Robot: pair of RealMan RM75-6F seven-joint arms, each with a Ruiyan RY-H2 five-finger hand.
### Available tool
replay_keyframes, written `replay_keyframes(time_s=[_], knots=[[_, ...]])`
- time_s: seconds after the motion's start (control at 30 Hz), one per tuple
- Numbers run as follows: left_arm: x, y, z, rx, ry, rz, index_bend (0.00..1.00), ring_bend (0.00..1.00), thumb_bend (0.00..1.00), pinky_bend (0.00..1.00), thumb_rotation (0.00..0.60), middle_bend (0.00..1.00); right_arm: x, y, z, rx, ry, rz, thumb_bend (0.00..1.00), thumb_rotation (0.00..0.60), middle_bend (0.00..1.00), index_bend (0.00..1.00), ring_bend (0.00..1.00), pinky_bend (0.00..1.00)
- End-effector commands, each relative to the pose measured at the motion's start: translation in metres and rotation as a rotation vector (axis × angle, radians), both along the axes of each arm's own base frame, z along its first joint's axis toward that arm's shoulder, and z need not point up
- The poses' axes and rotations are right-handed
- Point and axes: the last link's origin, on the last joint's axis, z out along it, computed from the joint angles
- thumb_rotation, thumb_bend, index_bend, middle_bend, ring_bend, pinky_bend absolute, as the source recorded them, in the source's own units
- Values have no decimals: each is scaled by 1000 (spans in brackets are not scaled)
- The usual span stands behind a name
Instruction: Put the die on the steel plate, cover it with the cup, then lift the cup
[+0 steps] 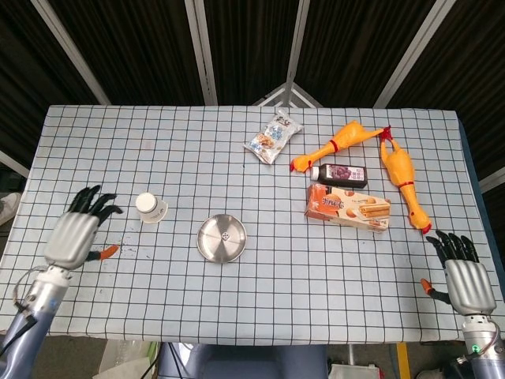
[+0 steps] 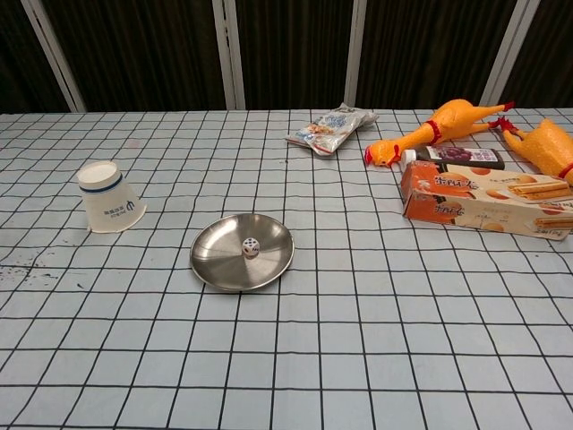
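Now the die (image 2: 251,248) sits in the steel plate (image 2: 215,264), the cup (image 2: 108,198) stands inverted left of it, and both the left hand (image 1: 72,237) and right hand (image 1: 462,277) are spread wide, holding nothing

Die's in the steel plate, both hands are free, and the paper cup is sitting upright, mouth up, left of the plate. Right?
Not quite. The chest view shows the paper cup upside down, mouth on the table. The die is in the steel plate, and the left hand and right hand hold nothing.
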Motion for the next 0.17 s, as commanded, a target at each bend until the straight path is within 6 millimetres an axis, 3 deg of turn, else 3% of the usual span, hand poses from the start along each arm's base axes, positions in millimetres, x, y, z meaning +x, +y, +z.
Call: replay_keyframes(time_s=[0.03, 0.17], knots=[[-50, -33, 9, 66, 44, 78, 298, 0, 252, 38, 600, 125, 1, 0, 1, -4, -4, 4, 260, 600, 108, 181, 83, 0], [-82, -33, 8, 95, 25, 151, 287, 0, 253, 37, 600, 132, 3, 1, -1, 8, -7, 10, 260, 600, 108, 181, 83, 0]])
